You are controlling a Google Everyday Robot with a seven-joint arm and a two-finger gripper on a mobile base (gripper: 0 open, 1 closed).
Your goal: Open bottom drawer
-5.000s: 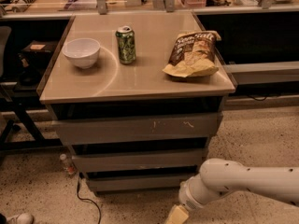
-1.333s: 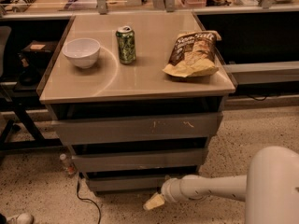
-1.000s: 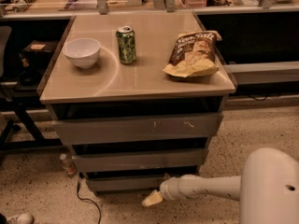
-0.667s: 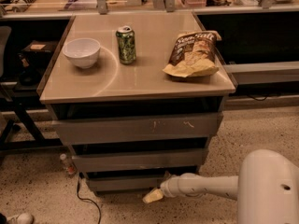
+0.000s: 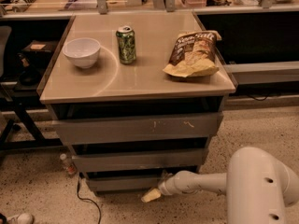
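The bottom drawer [image 5: 122, 183] is the slimmest plain grey front, lowest of three in the cabinet, just above the floor. It sits nearly flush with the fronts above it. My white arm comes in from the lower right, and the gripper [image 5: 152, 195] with its pale yellow tip hovers low at the drawer's right end, right at its lower front edge. Whether the tip touches the drawer is unclear.
On the cabinet's tan top [image 5: 140, 80] stand a white bowl [image 5: 81, 52], a green can [image 5: 126, 44] and a chip bag [image 5: 194, 53]. A small bottle [image 5: 67, 163] and a black cable [image 5: 88, 200] lie on the speckled floor at the left. Dark desks flank the cabinet.
The gripper has crept left and down toward the bottom drawer's right end as the arm stretched out. The drawer fronts have not visibly moved.
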